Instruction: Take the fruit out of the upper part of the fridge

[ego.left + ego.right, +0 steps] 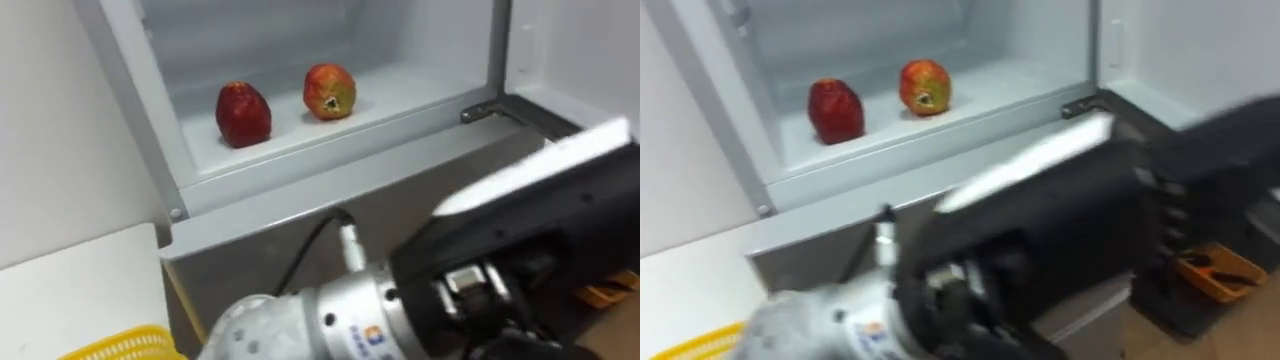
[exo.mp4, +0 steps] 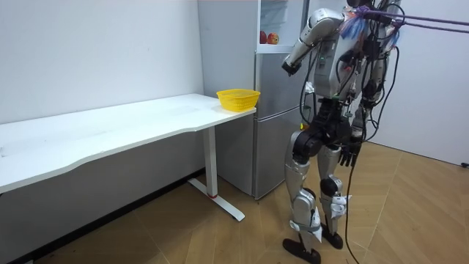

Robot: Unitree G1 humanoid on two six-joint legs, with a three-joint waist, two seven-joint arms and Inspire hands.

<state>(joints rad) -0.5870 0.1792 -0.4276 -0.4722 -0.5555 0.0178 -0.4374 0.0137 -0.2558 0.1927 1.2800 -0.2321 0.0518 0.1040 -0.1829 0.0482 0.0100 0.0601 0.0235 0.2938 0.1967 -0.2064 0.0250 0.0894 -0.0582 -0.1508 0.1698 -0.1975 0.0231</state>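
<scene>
left hand [image 1: 540, 240] is hovering below the white fridge shelf [image 1: 405, 95], can't tell if it's open. clipping that ledge is risking rolling the round red-yellow apple [image 1: 329, 91] out.

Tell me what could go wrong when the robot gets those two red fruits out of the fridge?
1. The left hand is below the open compartment; rising, it could bump the fridge's front ledge.
2. The darker red fruit and the lighter red fruit stand loose, near each other; grabbing one might nudge the other out.
3. The yellow basket sits at the white table's end; a carried fruit could miss it.
</scene>
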